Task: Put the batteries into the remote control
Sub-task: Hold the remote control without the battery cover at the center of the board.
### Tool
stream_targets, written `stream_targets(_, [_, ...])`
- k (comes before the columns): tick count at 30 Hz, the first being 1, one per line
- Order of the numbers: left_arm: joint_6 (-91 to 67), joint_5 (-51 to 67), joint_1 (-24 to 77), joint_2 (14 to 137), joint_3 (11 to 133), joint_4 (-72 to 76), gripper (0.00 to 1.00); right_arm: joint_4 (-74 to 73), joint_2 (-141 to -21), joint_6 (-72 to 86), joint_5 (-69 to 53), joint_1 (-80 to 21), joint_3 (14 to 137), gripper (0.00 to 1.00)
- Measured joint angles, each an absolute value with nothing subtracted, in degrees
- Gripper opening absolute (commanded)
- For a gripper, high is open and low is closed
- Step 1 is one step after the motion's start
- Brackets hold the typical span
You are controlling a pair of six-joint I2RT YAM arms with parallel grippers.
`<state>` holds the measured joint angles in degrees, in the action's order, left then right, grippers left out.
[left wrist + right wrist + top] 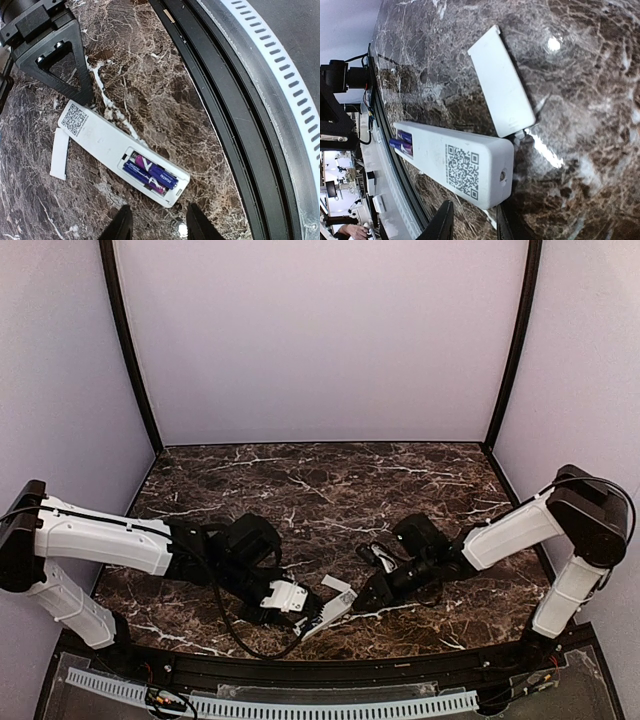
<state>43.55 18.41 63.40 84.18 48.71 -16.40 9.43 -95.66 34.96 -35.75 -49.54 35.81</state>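
Item: remote control (107, 145), face-down on the table (330, 480), batteries (150, 174) in its recess. My left gripper (160, 225): partly open at the battery end, gripping nothing. My right gripper (472, 222): at the QR end, and I cannot tell if it grips.

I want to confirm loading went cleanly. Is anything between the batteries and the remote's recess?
Nothing visible: both batteries already lie in the remote control's open recess; the cover plate lies beside it.

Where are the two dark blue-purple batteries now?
Left wrist view: the batteries lie side by side in the open recess of the slim white plastic remote, near the left gripper.
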Motion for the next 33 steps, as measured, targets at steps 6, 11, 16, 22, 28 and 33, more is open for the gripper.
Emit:
stream_targets(6, [43.55,18.41,64.36,85.54,48.71,-16.40,0.34,9.39,-99.39,33.91,-35.66,-49.56,40.05,0.28])
stream_targets(11, [43.33,18.17,65.01,85.93,48.49,-16.32,0.32,8.93,-101.38,32.67,-35.29,-49.56,42.83,0.28])
stream_targets(16, [42.44,17.15,65.87,86.61,48.34,-14.76,0.29,8.10,-101.97,31.18,-34.92,-48.99,45.34,0.31])
stream_targets(22, [40.99,15.27,67.81,89.93,48.40,-12.47,0.29,6.92,-101.91,28.62,-34.94,-46.50,45.84,0.31])
stream_targets(28, [40.21,15.11,68.16,91.39,48.49,-11.31,0.29,6.90,-101.95,26.83,-36.34,-45.95,47.37,0.31])
stream_targets(33, [39.86,15.11,68.16,91.39,48.73,-10.33,0.29,7.70,-102.69,26.37,-37.74,-45.98,47.83,0.30])
